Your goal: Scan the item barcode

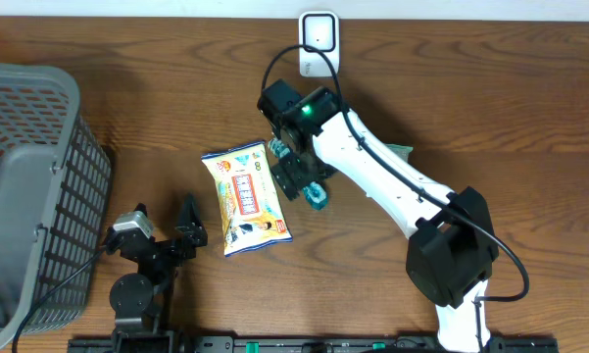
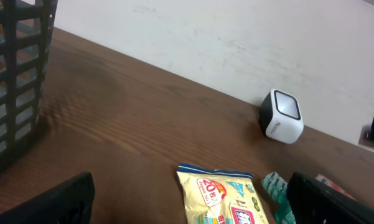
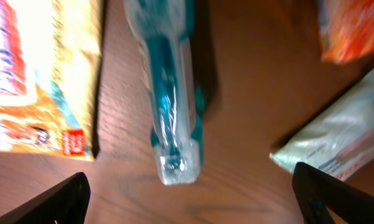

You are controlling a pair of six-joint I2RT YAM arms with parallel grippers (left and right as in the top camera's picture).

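Yellow snack bag (image 2: pixel 227 199): red badge reads "20", rest illegible

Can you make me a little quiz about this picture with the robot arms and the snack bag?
1. True or false: the right tool is squeezing the teal packet.
2. What stands at the far edge of the table? A a cup, B the white scanner, C a banana.
3. Fill in: the plastic basket stands on the robot's ____ side.
Key: 1 false, its jaws stand open; 2 B; 3 left.
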